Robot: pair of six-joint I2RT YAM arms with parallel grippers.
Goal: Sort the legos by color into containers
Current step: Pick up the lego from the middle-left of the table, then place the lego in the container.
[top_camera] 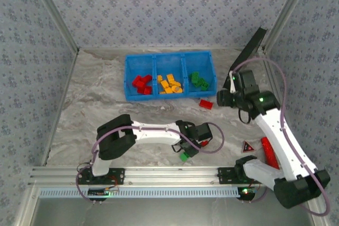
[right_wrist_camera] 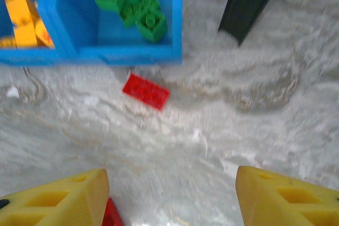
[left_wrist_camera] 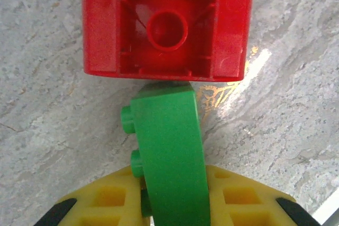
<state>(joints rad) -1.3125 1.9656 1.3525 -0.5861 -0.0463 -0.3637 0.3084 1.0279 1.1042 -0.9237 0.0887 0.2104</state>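
Nearest us, by the front edge of the table (top_camera: 95, 104), the left gripper (left_wrist_camera: 175, 186) has its jaws pinched on a green brick (left_wrist_camera: 172, 146). It's gripped across the narrow sides w/ studs facing left in the wrist view. That sideways hold is prob. because the brick lies on its side there. We can't tell if it's off the surface yet.

Right beyond it, touching or as good as, sits a red brick (left_wrist_camera: 167, 27) flipped hollow side up. We judge the pair too close to take together, so green goes first & red waits. The next move calls for a straight lift so the red one isn't dragged.

Mid-table, a second red brick (right_wrist_camera: 145, 91) lies flat, studs up, just in front of the bin's right end. The right gripper (right_wrist_camera: 170, 175) hangs above & short of it, jaws spread w/ nothing btwn them. We read that as lining up for a pick.

Farther back, the blue bin (top_camera: 127, 80) holds the sorted lot: reds in the left compartment, yellow-orange in the middle, greens in the right. So our green brick belongs far right. Most of the job looks done, approx three bricks left out. Behind, a black slab (top_camera: 250, 51) leans in the far-right corner, out of the way.
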